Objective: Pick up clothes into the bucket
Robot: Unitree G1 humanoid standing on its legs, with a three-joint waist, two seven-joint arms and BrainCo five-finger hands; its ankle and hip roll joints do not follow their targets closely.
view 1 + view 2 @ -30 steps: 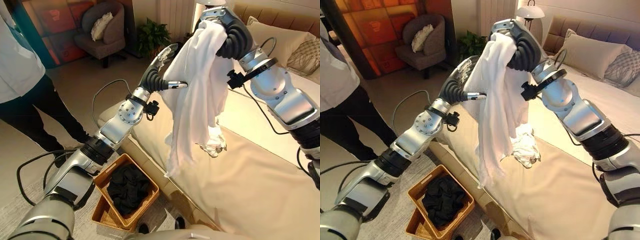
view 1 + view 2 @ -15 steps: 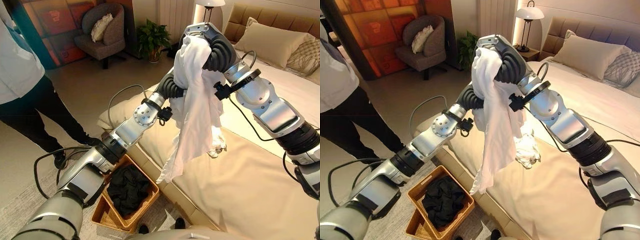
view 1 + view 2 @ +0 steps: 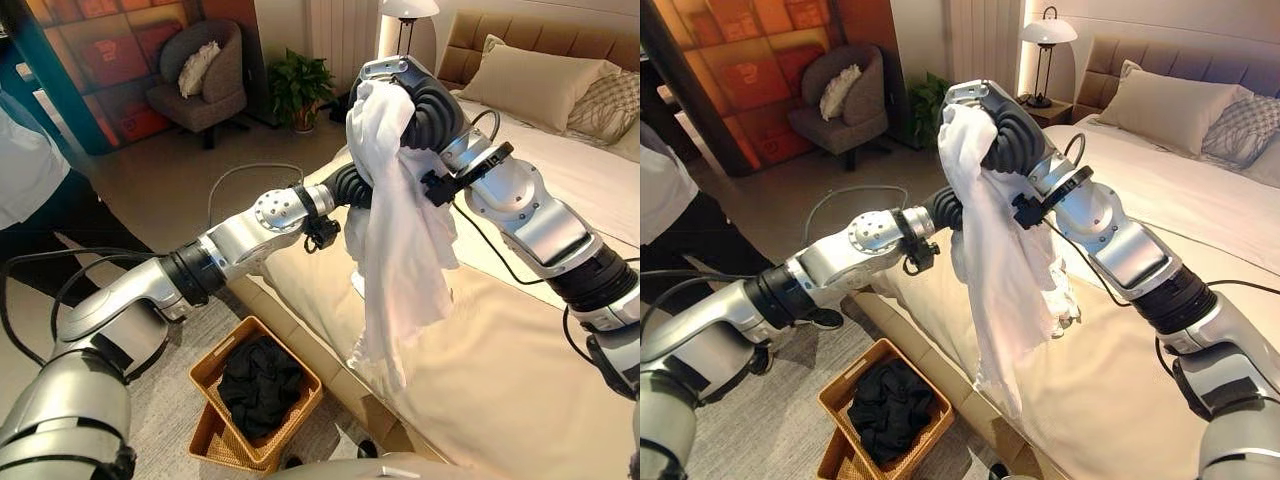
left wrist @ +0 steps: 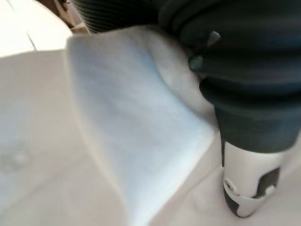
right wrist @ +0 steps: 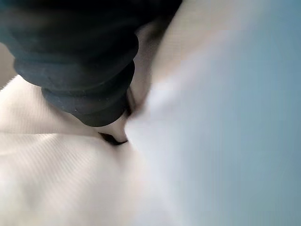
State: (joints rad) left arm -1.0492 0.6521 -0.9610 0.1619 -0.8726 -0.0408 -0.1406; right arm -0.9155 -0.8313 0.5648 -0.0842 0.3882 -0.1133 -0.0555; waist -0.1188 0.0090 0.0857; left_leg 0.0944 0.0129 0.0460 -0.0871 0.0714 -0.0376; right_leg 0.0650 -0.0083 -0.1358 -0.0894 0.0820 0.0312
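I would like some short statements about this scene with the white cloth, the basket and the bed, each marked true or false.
1. The white garment hangs from the raised right hand. True.
2. The wicker basket holds nothing. False: dark clothing lies in it.
3. The basket stands on the bed. False: it stands on the floor beside the bed.
4. A lamp stands near the headboard. True.
5. The garment's lower end hangs directly over the basket. False: it hangs over the bed's edge.
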